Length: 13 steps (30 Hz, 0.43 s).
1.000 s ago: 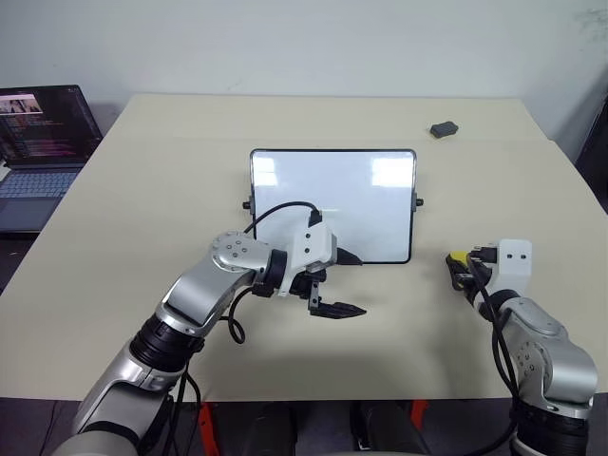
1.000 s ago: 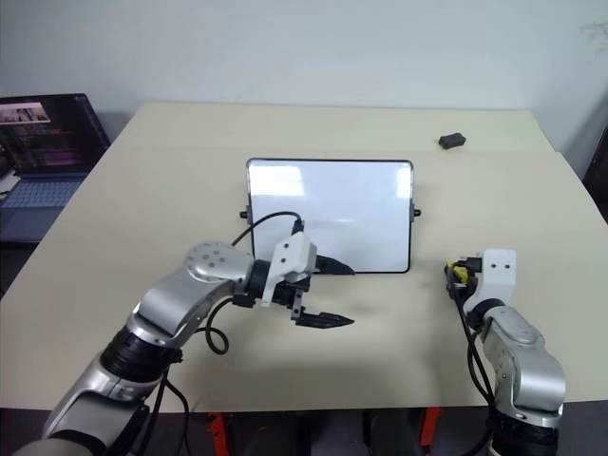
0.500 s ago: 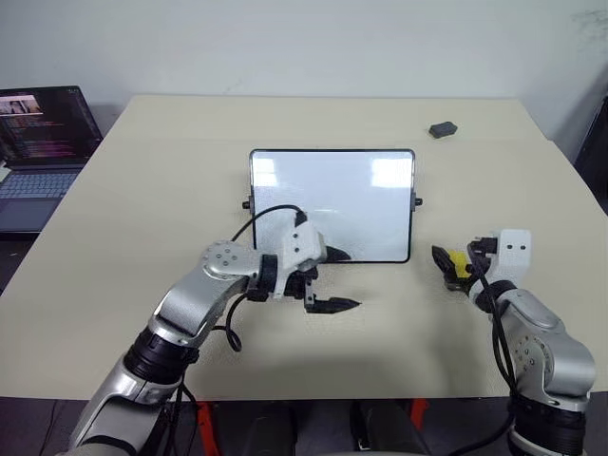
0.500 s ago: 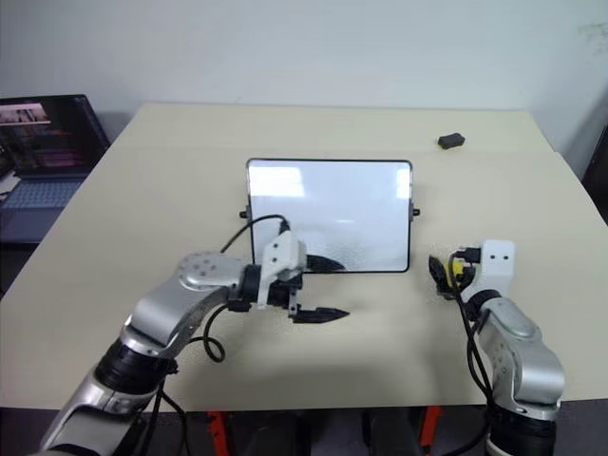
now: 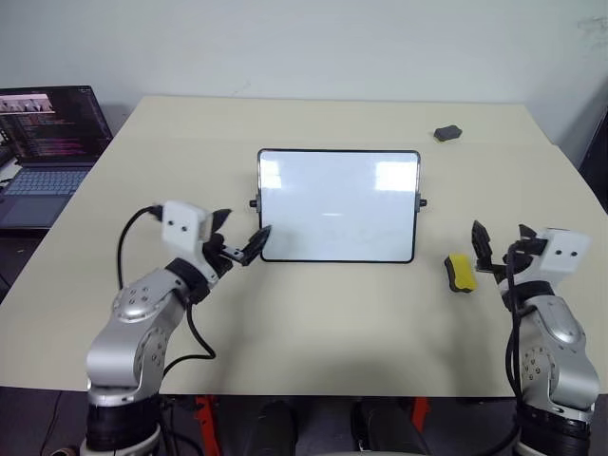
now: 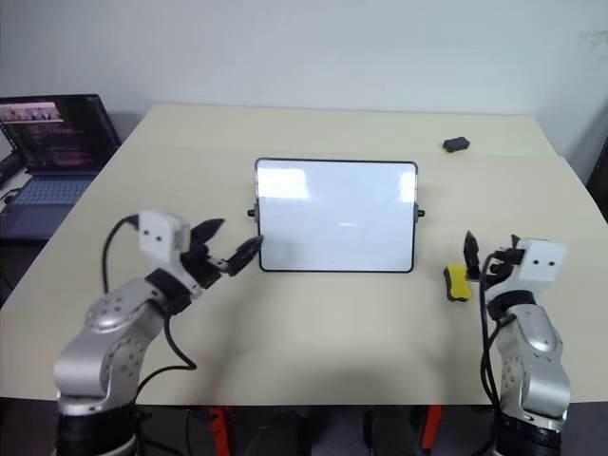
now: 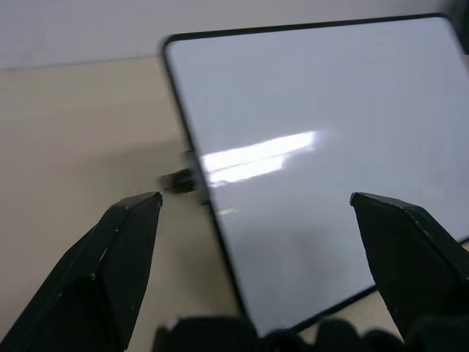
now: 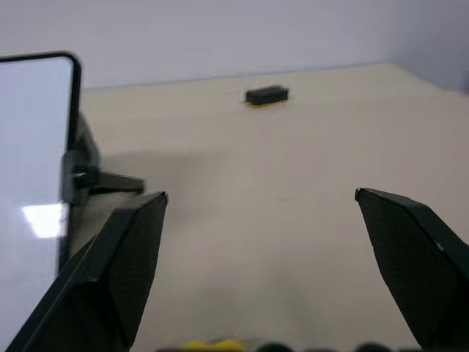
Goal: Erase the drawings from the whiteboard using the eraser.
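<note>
Eraser [image 5: 460,273]: light, stiff block at the board's [image 5: 339,204] four o'clock (lying on the counter [image 5: 313,313]); grip its long sides. Both your hands, left [image 5: 239,249] and right [image 5: 497,245], are released.

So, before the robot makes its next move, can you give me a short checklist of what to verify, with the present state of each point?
1. Whiteboard free of drawings: ok, its surface looks blank apart from light reflections.
2. Eraser set down: ok, it lies on the table, right of the board.
3. Right claw released: ok, open, nothing between its fingers, just right of the eraser.
4. Left claw empty: ok, open, beside the board's left edge.
5. Left claw clear of the board: cannot tell, one fingertip is very near the frame.
6. Dark grey lump out of the way: ok, far back on the table.
</note>
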Motion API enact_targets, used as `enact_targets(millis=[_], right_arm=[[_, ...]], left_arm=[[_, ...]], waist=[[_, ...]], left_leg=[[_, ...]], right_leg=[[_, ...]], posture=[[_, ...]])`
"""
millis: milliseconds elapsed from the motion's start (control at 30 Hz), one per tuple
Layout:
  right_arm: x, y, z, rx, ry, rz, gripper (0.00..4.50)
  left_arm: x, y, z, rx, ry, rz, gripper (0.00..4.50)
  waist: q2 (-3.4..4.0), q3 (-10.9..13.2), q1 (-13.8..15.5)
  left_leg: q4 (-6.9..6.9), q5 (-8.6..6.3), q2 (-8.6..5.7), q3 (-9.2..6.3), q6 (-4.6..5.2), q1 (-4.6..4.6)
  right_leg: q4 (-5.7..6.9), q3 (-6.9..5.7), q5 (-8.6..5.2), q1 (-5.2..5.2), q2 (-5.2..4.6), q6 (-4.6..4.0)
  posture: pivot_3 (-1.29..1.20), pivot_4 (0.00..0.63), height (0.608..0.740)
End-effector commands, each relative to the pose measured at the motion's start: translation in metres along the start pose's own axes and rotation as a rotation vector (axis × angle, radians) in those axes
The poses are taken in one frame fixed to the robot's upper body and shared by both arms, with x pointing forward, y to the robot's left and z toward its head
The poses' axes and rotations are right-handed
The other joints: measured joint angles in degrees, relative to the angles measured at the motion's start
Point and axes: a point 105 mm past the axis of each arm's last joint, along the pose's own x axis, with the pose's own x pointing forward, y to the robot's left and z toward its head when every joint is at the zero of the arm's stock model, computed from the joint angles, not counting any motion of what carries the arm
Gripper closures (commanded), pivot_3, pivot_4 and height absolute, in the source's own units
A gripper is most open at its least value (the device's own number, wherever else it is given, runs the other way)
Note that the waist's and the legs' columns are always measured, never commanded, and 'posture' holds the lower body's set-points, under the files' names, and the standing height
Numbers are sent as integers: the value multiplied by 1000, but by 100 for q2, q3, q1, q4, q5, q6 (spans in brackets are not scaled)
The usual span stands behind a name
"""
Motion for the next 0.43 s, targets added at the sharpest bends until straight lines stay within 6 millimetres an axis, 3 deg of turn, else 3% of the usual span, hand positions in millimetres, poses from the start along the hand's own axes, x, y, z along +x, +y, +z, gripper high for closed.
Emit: enact_targets(millis=[33, 167, 267, 433], right_arm=[[-8, -52, -6, -56, -45, -137, 16], [2, -76, -15, -72, -38, -178, 16], [6, -77, -22, -85, -25, -183, 16], [6, -77, -31, -89, 24, -179, 16]], left_arm=[[-24, 32, -12, 7, -27, 288, 0], [-29, 36, -30, -58, -9, 407, 0], [-29, 32, -39, -57, 9, 410, 0], [-24, 24, -45, -86, 21, 387, 0]], waist=[[1, -2, -2], [-1, 1, -4], [1, 4, -23], [3, 3, -25]], left_leg=[[-1, -1, 0, 2, 1, 8], [-1, 0, -2, 3, 2, 21], [-9, 0, 1, 5, 3, 98], [-9, -1, 5, 5, 2, 100]], right_leg=[[-4, 2, 0, 11, 0, 0], [2, 2, 0, 23, 1, -1], [-4, 6, -2, 99, 7, -1], [-6, 9, -2, 103, 15, -1]], posture=[[0, 150, 740], [0, 150, 740], [0, 150, 740], [0, 150, 740]])
